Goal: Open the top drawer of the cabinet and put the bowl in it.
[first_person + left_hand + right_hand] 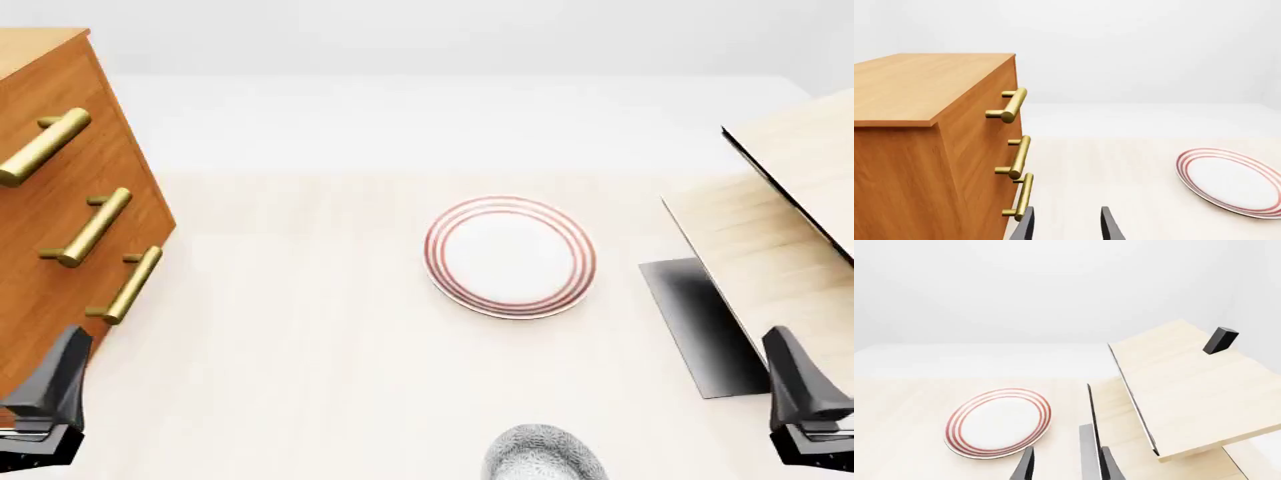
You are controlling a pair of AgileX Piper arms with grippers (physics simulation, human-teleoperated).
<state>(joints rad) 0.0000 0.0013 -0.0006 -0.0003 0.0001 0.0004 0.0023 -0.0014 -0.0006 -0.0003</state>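
Our left jaws (1066, 225) stand apart w/ nothing between them, touching nothing; right jaws (1066, 464) likewise parted and bare. Just ahead and outboard of the left jaws: the cabinet (54, 200), top drawer (34, 110) shut, its handle (1011, 105) above the two lower ones. The bowl (541, 455) sits on the counter (307, 350) btwn both jaws, near us. Risk: three alike handles, so we may grab a lower one; a skewed pull could slip off the bar.
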